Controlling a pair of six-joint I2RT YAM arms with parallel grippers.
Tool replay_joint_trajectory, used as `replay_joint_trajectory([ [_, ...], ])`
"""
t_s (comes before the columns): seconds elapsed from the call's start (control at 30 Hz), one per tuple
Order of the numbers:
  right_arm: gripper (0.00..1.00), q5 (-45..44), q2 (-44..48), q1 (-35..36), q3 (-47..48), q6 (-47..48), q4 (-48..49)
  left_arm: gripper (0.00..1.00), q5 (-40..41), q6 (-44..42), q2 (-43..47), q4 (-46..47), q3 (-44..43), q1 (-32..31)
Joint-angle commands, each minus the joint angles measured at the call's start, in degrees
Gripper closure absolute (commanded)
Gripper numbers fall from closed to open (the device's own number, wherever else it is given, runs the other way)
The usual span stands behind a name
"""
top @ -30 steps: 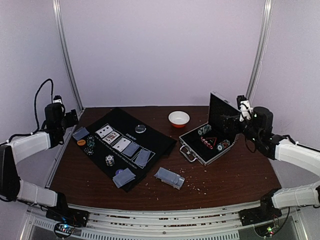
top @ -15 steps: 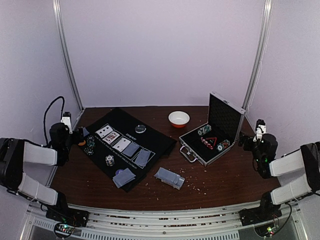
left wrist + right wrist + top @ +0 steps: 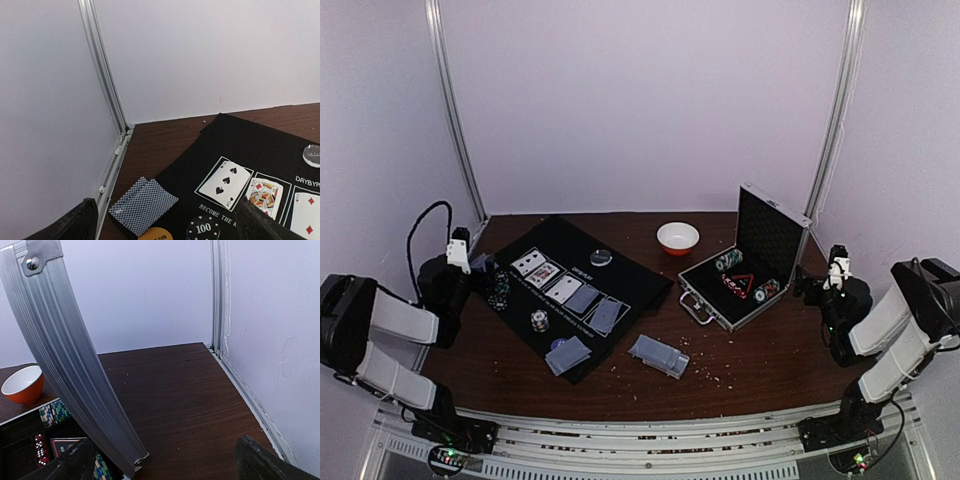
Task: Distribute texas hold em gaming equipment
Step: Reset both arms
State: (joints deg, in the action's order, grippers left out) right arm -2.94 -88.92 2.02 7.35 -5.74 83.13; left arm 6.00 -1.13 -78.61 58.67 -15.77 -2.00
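Grippers: left gripper [image 3: 166,221] and right gripper [image 3: 165,460] both gape wide, empty, low at opposite table edges. Playing cards [image 3: 563,289] and poker chips [image 3: 539,320] lie on black mat [image 3: 620,265], left; spare chips [image 3: 728,262] in silver case [image 3: 770,235], right. Recommend square overhead approach to chip stacks.

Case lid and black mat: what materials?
Case lid: looks like ribbed aluminium with a satin silver finish; a riveted corner plate shows at the top. Black mat: probably felt or thin fabric, matte, printed with white card outlines; the weave is not visible.
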Motion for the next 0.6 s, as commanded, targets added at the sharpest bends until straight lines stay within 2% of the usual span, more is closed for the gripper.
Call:
replay_joint_trajectory([
  [0.0,0.0,1.59,-0.09,-0.78,1.31,0.57,1.78,0.02,0.32,-0.5,-3.38,7.74,0.89,-0.9],
  [0.13,0.0,3.18,-0.1,-1.09,4.31,0.61,-4.2,0.02,2.9,0.3,-11.35,22.08,3.95,-1.19],
  [0.27,0.0,3.65,-0.19,-1.31,4.82,0.55,-4.99,0.02,5.1,1.14,-11.3,20.52,3.34,-1.21],
  [0.3,0.0,3.6,-0.21,-1.39,4.87,0.63,-5.04,0.02,5.56,1.5,-10.81,17.25,2.26,-1.22],
  [0.57,0.0,3.3,-0.2,-1.27,5.09,0.99,-5.32,0.02,5.51,1.31,-11.1,18.12,2.41,-1.21],
])
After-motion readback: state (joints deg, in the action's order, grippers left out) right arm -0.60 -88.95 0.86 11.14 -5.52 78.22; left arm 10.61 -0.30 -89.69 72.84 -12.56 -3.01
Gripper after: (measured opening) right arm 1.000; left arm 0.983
